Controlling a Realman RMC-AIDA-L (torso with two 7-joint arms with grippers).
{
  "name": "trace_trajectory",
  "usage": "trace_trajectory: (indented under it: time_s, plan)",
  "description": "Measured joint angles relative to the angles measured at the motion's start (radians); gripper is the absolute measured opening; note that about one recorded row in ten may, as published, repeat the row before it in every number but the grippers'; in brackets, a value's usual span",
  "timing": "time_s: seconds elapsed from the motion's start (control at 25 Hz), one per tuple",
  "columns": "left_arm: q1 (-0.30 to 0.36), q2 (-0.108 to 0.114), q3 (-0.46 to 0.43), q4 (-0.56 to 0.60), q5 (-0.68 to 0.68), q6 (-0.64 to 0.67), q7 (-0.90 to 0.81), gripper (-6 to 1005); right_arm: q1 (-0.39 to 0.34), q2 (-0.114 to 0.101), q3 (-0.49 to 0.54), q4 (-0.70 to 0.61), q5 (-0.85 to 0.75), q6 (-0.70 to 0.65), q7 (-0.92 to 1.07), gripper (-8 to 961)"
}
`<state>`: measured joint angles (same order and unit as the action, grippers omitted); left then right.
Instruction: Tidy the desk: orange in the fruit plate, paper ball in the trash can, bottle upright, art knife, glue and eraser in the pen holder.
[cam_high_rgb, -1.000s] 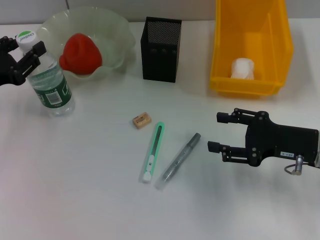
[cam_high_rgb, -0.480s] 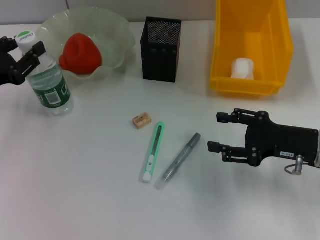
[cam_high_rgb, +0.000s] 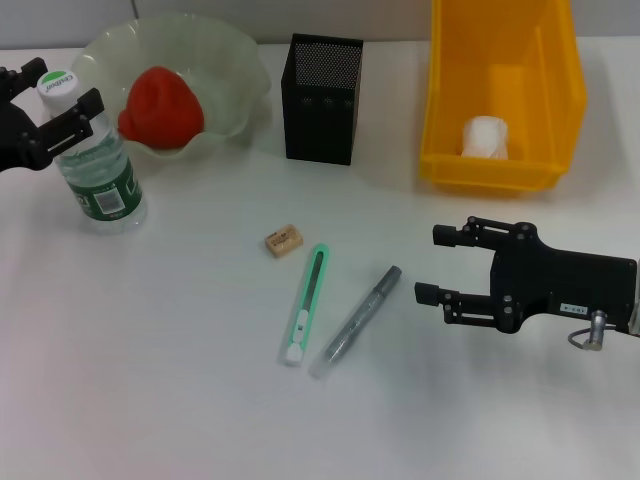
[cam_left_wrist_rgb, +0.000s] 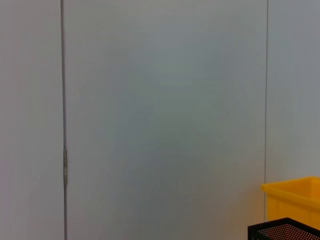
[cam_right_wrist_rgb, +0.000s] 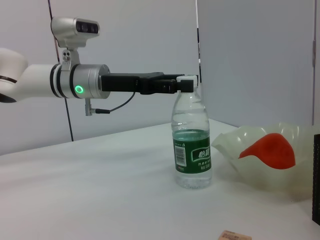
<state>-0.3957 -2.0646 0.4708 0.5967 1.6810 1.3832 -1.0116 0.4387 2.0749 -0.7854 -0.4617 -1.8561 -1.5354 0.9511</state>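
Note:
The bottle stands upright on the desk at the left. My left gripper is opening around its white cap and neck. The orange lies in the fruit plate. A paper ball sits inside the yellow trash can. The eraser, the art knife and the glue lie on the desk in front of the pen holder. My right gripper hovers open just right of the glue, holding nothing.
The pen holder stands between the fruit plate and the trash can at the back. The left wrist view shows only a wall, plus corners of the trash can and the pen holder.
The bottle's cap and my left gripper have shifted slightly right, and the bottle stands straighter. The right arm has not moved.

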Motion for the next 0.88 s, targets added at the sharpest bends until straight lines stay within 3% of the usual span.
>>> trace_trajectory:
  time_s: [0.24,0.4,0.56,0.64,0.76,0.84,0.88]
  plan:
    - [0.0,0.002,-0.002,0.0,0.0,0.03,-0.011,792,0.0,0.001,0.0,0.0,0.0,0.0,0.0,741]
    - [0.002,0.003,-0.008,0.001,-0.042,0.12,-0.029,794,0.0,0.001,0.006,0.003,0.0,0.003,-0.003,738]
    - [0.01,0.03,-0.008,0.002,-0.154,0.283,-0.134,795,0.0,0.001,0.01,0.006,0.005,0.013,-0.004,736]
    - [0.01,0.03,-0.008,0.002,-0.154,0.283,-0.134,795,0.0,0.001,0.011,0.006,0.007,0.013,-0.004,734]
    - [0.007,0.061,0.042,0.0,-0.136,0.417,-0.218,795,0.009,0.001,0.014,0.013,0.011,0.014,-0.002,732]
    - [0.007,0.061,0.042,0.0,-0.136,0.417,-0.218,795,0.012,0.001,0.015,0.016,0.011,0.014,-0.001,731]
    - [0.009,0.067,0.087,0.0,-0.112,0.44,-0.22,795,0.015,0.001,0.016,0.018,0.012,0.014,0.004,730]
